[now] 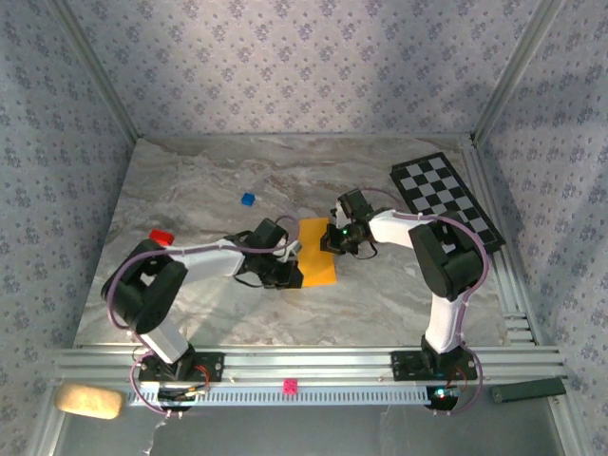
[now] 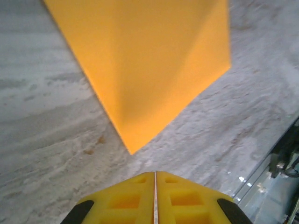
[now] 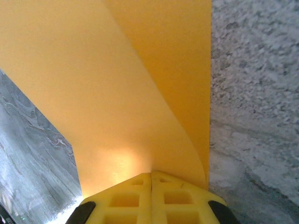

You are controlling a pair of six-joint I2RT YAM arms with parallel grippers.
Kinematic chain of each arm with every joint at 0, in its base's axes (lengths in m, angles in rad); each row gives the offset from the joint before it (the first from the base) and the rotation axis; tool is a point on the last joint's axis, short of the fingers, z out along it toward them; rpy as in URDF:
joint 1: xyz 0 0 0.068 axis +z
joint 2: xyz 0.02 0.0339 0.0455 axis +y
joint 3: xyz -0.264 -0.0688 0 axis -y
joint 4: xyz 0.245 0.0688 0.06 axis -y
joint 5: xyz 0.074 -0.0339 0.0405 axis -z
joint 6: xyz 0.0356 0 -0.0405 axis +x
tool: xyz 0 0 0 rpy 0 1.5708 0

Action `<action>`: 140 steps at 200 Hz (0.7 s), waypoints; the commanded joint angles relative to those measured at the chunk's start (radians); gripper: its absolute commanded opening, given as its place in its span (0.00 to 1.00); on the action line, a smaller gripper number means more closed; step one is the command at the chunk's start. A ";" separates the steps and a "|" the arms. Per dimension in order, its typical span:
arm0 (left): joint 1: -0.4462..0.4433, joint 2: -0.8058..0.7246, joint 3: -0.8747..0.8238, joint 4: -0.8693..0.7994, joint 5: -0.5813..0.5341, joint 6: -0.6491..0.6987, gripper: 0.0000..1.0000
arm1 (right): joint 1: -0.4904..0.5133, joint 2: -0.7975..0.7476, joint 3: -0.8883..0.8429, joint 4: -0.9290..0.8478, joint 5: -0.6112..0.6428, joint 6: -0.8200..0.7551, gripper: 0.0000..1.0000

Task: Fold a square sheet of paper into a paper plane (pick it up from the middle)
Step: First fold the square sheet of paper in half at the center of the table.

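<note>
The square sheet of paper (image 1: 318, 255) lies folded to an orange-yellow oblong on the marble table, between the two arms. In the right wrist view its upper layer (image 3: 117, 93) curls up off the layer below, and my right gripper (image 3: 151, 174) is shut on its edge. From above, that right gripper (image 1: 332, 239) sits at the sheet's right side. My left gripper (image 1: 293, 256) is at the sheet's left side. Its yellow jaws (image 2: 155, 173) are together with nothing between them, a short way back from a corner of the paper (image 2: 140, 70).
A tiny blue cube (image 1: 248, 199) and a red block (image 1: 161, 236) lie to the left of the paper. A black-and-white checkered board (image 1: 446, 199) lies at the back right. The aluminium rail (image 1: 313, 366) runs along the near edge, and patterned walls close in the table.
</note>
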 commanded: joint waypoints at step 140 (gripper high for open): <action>0.201 0.367 0.328 0.079 0.095 -0.053 0.09 | -0.011 0.088 -0.044 -0.201 0.089 -0.064 0.00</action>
